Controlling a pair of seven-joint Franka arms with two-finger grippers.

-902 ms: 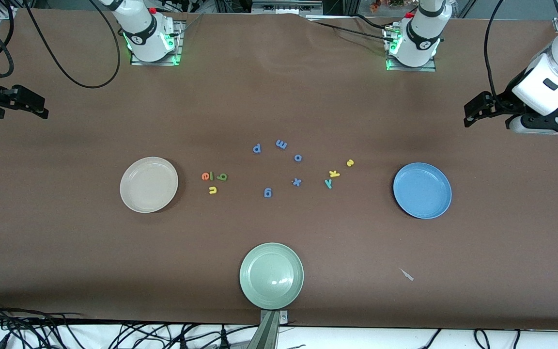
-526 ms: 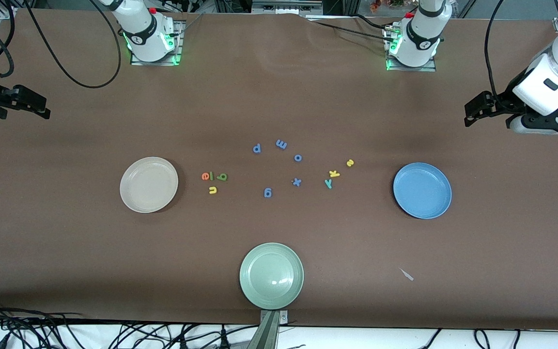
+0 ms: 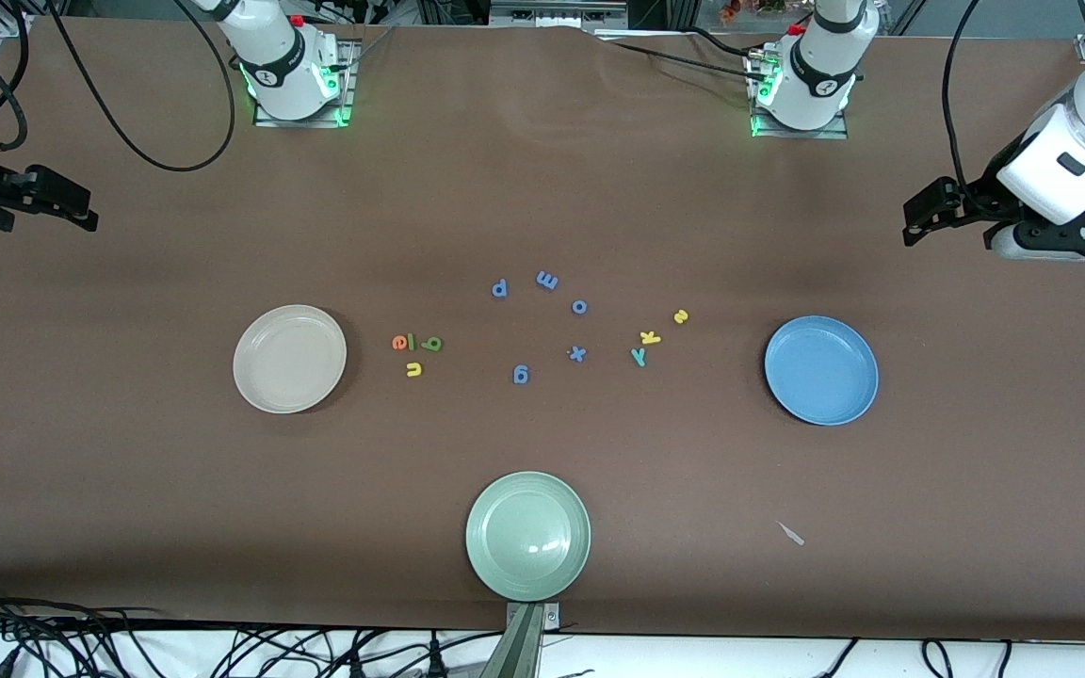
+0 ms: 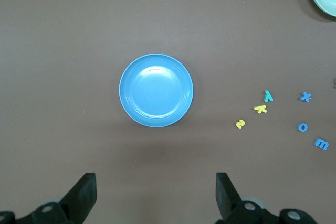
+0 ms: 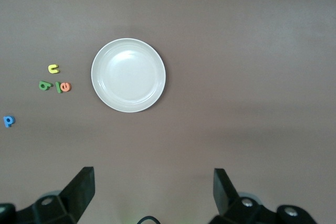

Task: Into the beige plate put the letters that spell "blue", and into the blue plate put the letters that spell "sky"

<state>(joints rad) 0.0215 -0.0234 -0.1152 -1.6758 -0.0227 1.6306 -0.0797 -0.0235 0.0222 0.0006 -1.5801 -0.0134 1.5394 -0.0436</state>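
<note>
Letters e (image 3: 399, 343), l (image 3: 412, 343), b (image 3: 432, 344) and u (image 3: 413, 370) are placed beside the beige plate (image 3: 289, 359); s (image 3: 680, 316), k (image 3: 650, 337) and y (image 3: 638, 357) near the blue plate (image 3: 821, 370). Left gripper (image 4: 155, 195) and right gripper (image 5: 153, 190) are held high with fingers wide apart, nothing gripped.

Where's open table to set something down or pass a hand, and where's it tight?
Bare: between the beige plate and pale green plate; between the green plate and blue plate, barring a small scrap; the strip between the arm bases and the letters. Crowded: the row between beige and blue plates, where colored letters and blue letters scatter.
</note>
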